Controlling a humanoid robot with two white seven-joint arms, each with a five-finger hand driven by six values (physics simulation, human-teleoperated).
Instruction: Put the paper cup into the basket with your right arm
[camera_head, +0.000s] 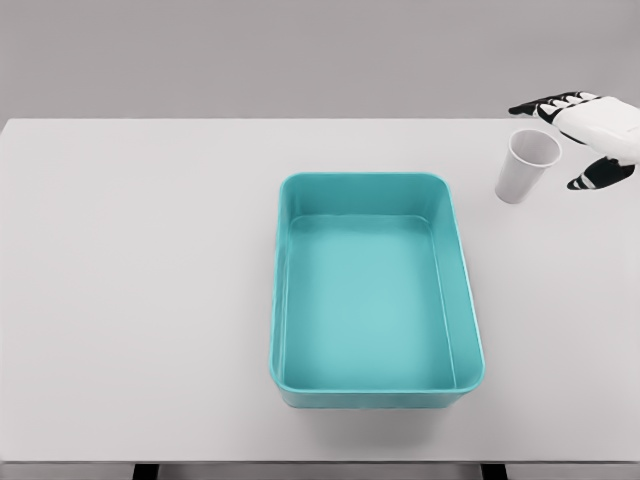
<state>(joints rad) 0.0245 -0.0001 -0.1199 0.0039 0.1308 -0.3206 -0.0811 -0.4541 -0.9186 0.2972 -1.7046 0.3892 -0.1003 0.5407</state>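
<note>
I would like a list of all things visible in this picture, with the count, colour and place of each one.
table: one, light grey, fills most of the view.
basket: one, teal, rectangular, open top, nothing inside, at the table's middle, slightly toward the near edge.
paper cup: one, white, upright and slightly tilted, at the far right of the table, apart from the basket.
right hand: one, white with black fingers, at the right edge beside the paper cup, fingers spread around it, not closed on it.
left hand: not in view.
</note>
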